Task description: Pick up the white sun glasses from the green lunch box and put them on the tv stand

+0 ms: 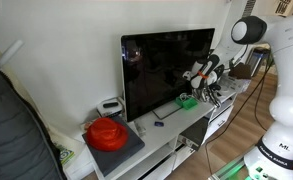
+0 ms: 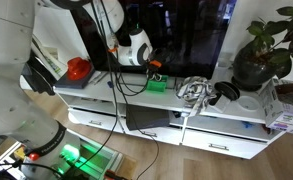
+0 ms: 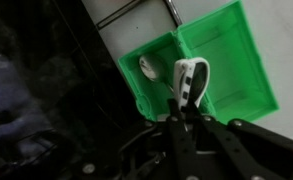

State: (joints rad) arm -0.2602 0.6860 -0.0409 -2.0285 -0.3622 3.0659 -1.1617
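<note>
Claw [image 3: 186, 118] is right down on the white sunglasses [image 3: 190, 78]. It's clamped on them. They're above the green lunch box [image 3: 236, 60]. I'd check the pinch, lift straight up, then go for bare TV stand [image 3: 281, 35] at 2 o'clock.

**Stock on view, by kind**

1 television [image 1: 168, 70]; 1 white tv stand [image 2: 241, 112]; 1 green lunch box [image 3: 236, 70]; 1 pair of white sunglasses [image 3: 191, 78]; 1 red round object [image 1: 106, 131]; 1 grey board [image 1: 133, 146]; 1 potted plant [image 2: 261, 50]; 1 robot arm [image 1: 283, 45].
</note>
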